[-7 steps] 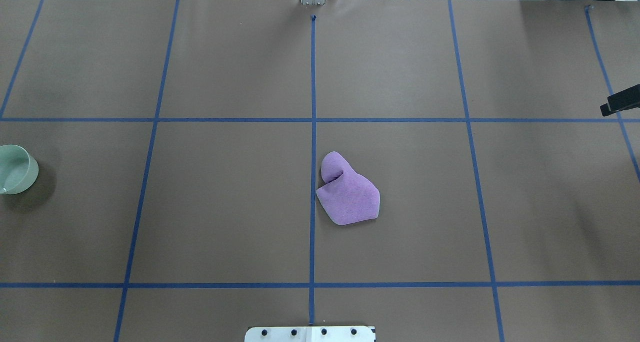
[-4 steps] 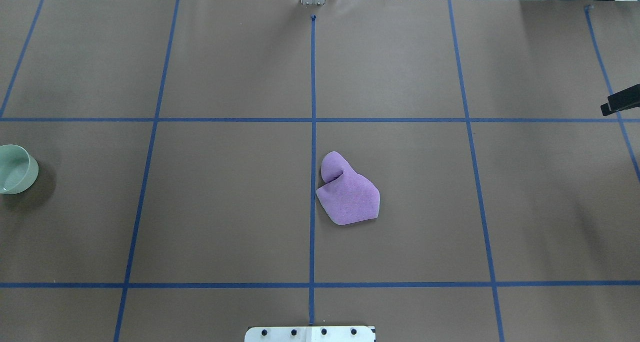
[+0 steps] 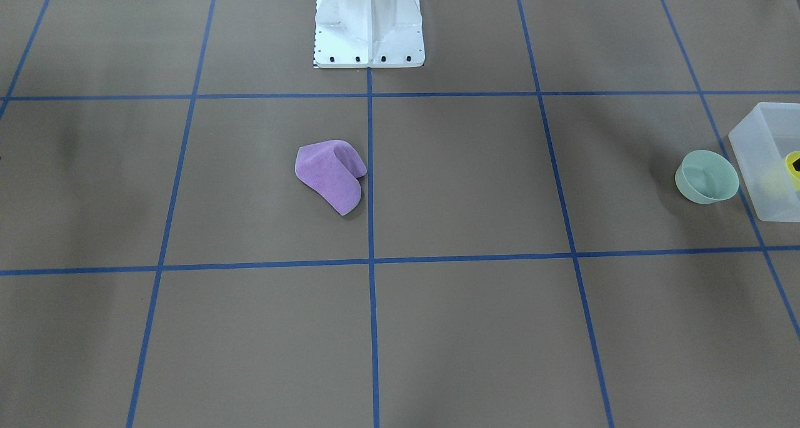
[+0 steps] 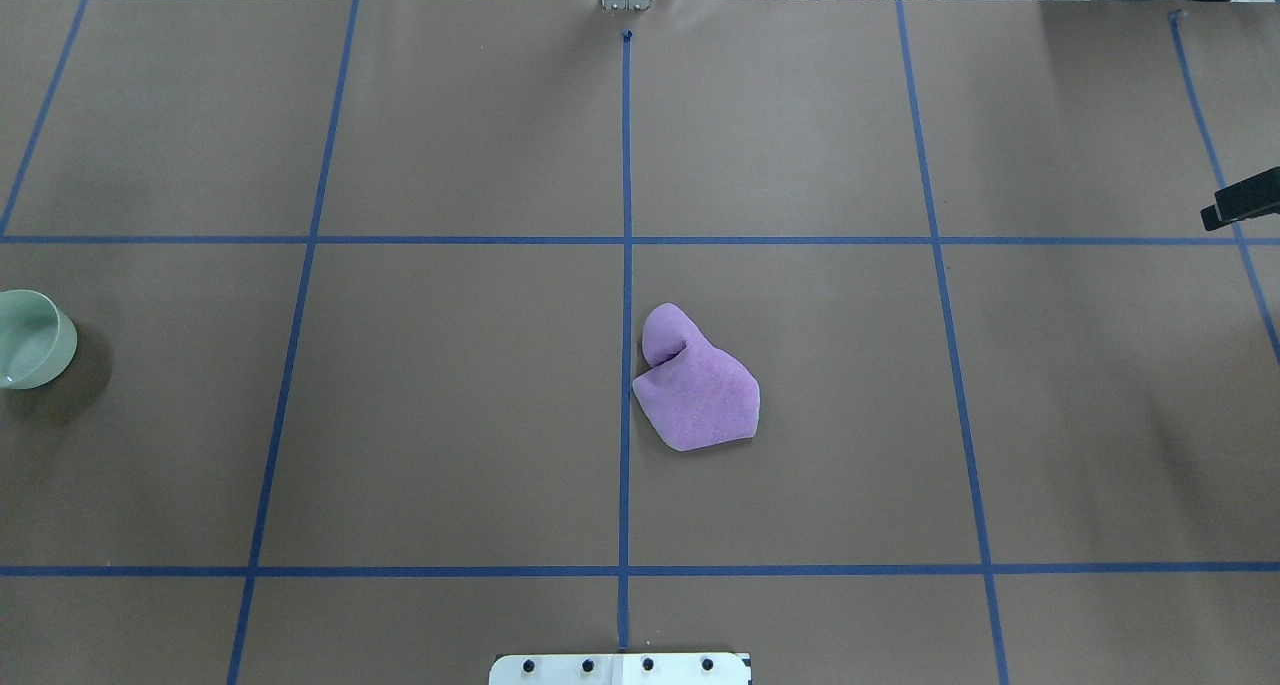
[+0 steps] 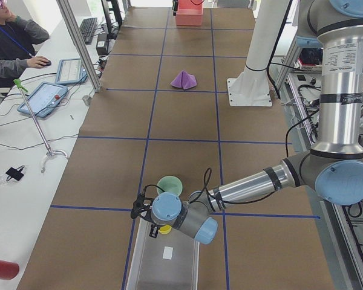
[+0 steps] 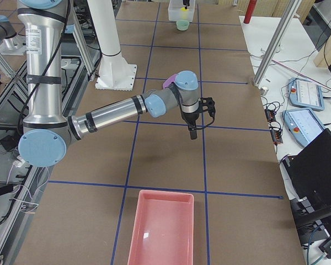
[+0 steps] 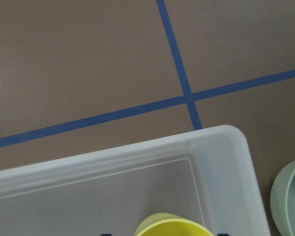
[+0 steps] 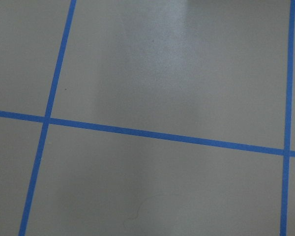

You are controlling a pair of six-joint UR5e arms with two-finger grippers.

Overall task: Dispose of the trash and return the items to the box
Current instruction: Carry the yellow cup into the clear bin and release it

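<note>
Hovering over one end of the rectangular frosted white plastic box (image 7: 113,156), the left gripper (image 5: 155,228) has the small translucent yellow plastic cup (image 7: 173,226) right at its tips, within the box walls. It's open, not clamped on the cup. A pale green round bowl (image 3: 706,177) sits just beside the box on the brown surface (image 4: 450,415). The right gripper (image 6: 192,132) hangs above bare surface, well apart from the box, and I can't tell how wide it's open. A crumpled purple cloth (image 4: 697,385) lies mid-surface.
</note>
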